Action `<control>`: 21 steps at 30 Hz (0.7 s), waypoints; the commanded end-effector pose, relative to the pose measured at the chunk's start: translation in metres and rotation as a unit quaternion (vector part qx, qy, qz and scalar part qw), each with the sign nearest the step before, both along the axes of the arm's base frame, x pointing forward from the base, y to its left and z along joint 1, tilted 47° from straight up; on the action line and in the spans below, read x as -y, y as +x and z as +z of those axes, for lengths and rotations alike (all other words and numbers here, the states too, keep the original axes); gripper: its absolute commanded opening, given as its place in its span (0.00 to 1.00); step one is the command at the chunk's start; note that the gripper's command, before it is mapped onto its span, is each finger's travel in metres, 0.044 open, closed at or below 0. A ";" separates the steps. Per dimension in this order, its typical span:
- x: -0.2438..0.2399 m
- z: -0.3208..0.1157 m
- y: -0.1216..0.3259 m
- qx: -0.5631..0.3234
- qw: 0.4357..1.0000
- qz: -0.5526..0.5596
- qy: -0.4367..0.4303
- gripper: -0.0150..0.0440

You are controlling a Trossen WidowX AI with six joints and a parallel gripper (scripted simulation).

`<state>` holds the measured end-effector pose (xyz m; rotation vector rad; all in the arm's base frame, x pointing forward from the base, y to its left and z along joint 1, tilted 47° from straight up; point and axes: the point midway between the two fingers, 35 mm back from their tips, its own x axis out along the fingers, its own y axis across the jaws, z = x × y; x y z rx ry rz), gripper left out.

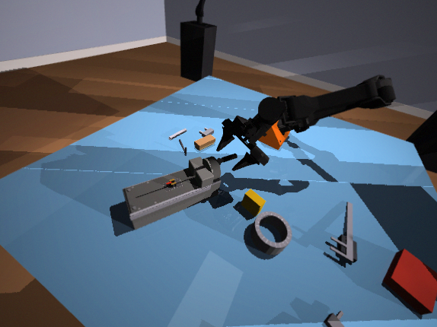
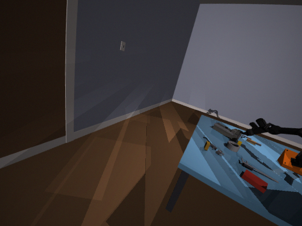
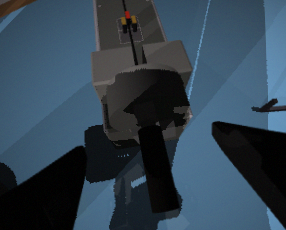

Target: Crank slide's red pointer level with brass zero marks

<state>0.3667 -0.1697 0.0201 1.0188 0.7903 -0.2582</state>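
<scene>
The grey slide machine (image 1: 152,199) (image 2: 222,131) (image 3: 156,30) lies on the blue table. Its red pointer (image 1: 168,183) (image 3: 127,15) sits slightly off level with the two brass marks, a little toward the end away from the crank; one brass mark (image 3: 123,23) is on its left and the other brass mark (image 3: 134,24) on its right. The black crank handle (image 1: 231,157) (image 3: 160,175) sticks out from the round hub (image 3: 142,90). My gripper (image 1: 226,160) (image 3: 150,139) is wide open and empty. In the wrist view the handle shows between the fingers, with gaps on both sides.
A yellow block (image 1: 253,202) and a grey ring (image 1: 285,239) lie near the crank end. A tan block (image 1: 205,143) and small tools lie behind the machine. A caliper (image 1: 349,228), a red block (image 1: 413,281) and an orange wedge (image 1: 275,137) (image 2: 287,157) are farther off.
</scene>
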 end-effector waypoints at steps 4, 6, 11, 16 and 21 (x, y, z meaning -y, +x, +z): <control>-0.007 -0.007 0.001 -0.001 1.000 -0.002 0.000 1.00; -0.009 -0.009 0.001 0.000 1.000 -0.002 0.000 1.00; -0.015 -0.014 0.002 0.000 1.000 -0.003 0.000 1.00; -0.015 -0.014 0.002 0.000 1.000 -0.003 0.000 0.87; -0.015 -0.014 0.002 0.000 1.000 -0.003 0.000 0.64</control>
